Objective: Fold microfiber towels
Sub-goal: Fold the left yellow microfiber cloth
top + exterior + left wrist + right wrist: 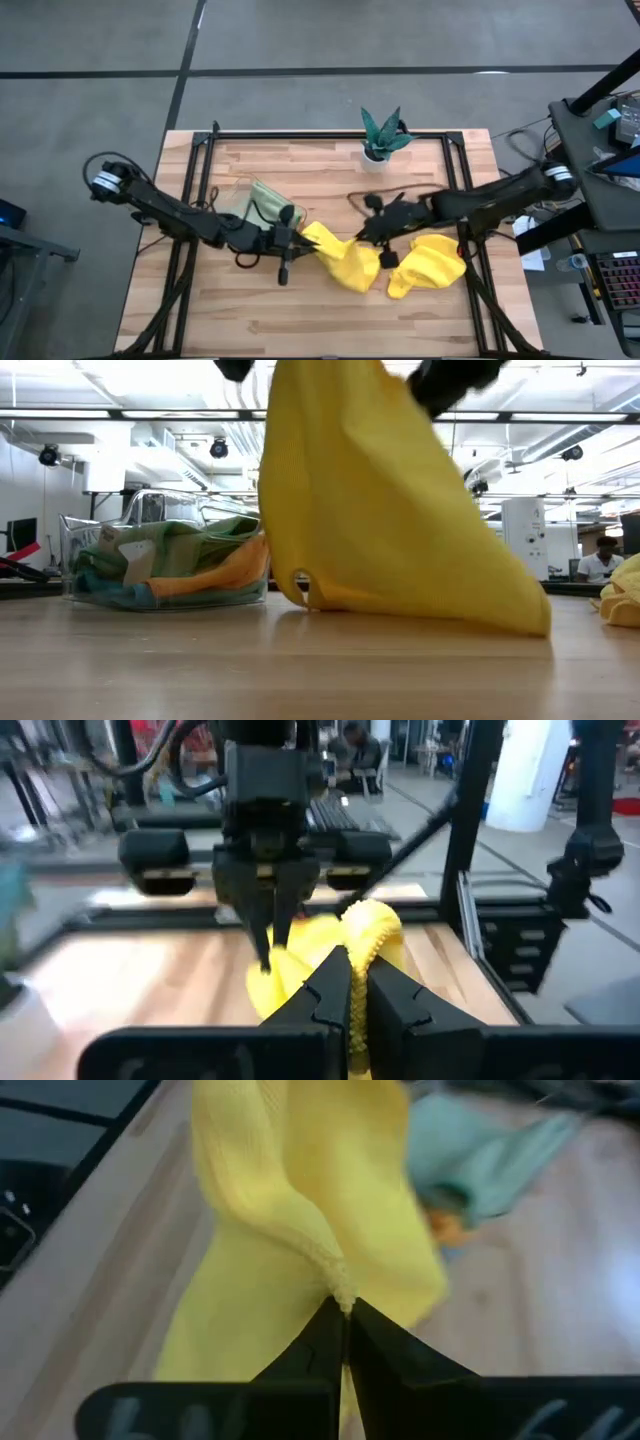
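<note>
Grippers, the left gripper (300,238) and the right gripper (368,238), each pinch tight an edge of the soft yellow microfiber towel (345,262), which sags between them, its lower hem brushing the wooden worktop (300,320), apparently raised to hang flat for folding.

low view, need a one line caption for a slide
A yellow towel hangs lifted with its lower edge on the wooden table, beside a clear bin of crumpled towels.

High view looks straight down on the whole table (330,310), low view sits at tabletop level facing the room, wrist views are close-up; all share one yellow towel (345,262).
</note>
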You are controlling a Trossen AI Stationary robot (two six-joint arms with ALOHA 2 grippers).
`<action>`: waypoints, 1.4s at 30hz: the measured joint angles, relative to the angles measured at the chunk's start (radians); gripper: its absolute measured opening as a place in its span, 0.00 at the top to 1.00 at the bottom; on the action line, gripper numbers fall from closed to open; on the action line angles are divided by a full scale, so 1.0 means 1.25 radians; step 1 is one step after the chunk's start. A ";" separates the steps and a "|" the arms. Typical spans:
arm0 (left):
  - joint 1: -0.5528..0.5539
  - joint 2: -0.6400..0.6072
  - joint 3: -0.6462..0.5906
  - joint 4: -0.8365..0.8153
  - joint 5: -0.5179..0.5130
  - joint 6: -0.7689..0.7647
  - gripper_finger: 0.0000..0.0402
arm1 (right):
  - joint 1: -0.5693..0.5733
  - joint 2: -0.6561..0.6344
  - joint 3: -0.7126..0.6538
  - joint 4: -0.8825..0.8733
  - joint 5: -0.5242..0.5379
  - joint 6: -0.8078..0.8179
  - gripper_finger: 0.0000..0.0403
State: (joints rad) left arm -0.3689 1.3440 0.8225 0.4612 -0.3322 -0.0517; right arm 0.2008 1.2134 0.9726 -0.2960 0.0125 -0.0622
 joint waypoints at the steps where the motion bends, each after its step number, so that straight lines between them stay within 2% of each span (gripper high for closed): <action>1: 0.003 -0.012 0.001 0.000 -0.004 0.010 1.00 | 0.000 -0.021 0.026 -0.045 0.010 -0.001 0.98; 7: 0.038 -0.092 0.004 0.000 -0.028 0.074 1.00 | 0.000 -0.073 0.190 -0.248 0.119 -0.060 0.98; 13: 0.112 -0.118 0.004 0.053 -0.035 0.097 1.00 | 0.000 -0.072 0.324 -0.332 0.256 -0.106 0.98; 16: 0.143 -0.114 0.005 0.109 -0.035 0.143 1.00 | -0.001 -0.072 0.369 -0.366 0.339 -0.126 0.98; 21: 0.190 -0.118 0.028 0.125 -0.033 0.222 1.00 | -0.001 -0.072 0.426 -0.425 0.484 -0.137 0.98; 27: 0.207 -0.119 0.049 0.089 -0.032 0.256 1.00 | 0.000 -0.076 0.451 -0.516 0.511 -0.086 0.98; 29: 0.199 -0.120 0.049 0.041 -0.027 0.216 1.00 | 0.003 -0.077 0.449 -0.569 0.494 -0.036 0.98; 31: 0.182 -0.118 0.040 -0.019 -0.006 0.164 1.00 | 0.007 -0.078 0.441 -0.620 0.430 0.007 0.98; 35: 0.142 -0.096 0.030 -0.140 0.018 0.064 1.00 | 0.009 -0.078 0.410 -0.656 0.186 0.071 0.98; 38: 0.110 -0.071 0.030 -0.175 0.031 0.006 1.00 | 0.010 -0.078 0.370 -0.655 0.024 0.136 0.98; 40: 0.092 -0.047 0.030 -0.172 0.055 -0.021 1.00 | 0.020 -0.078 0.329 -0.640 -0.028 0.180 0.98; 42: 0.072 -0.025 0.030 -0.175 0.074 -0.045 1.00 | 0.035 -0.078 0.279 -0.607 -0.037 0.220 0.98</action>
State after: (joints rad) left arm -0.2794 1.3128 0.8604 0.2429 -0.2393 -0.1078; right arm 0.2441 1.1160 1.3216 -1.0553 -0.0332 0.2129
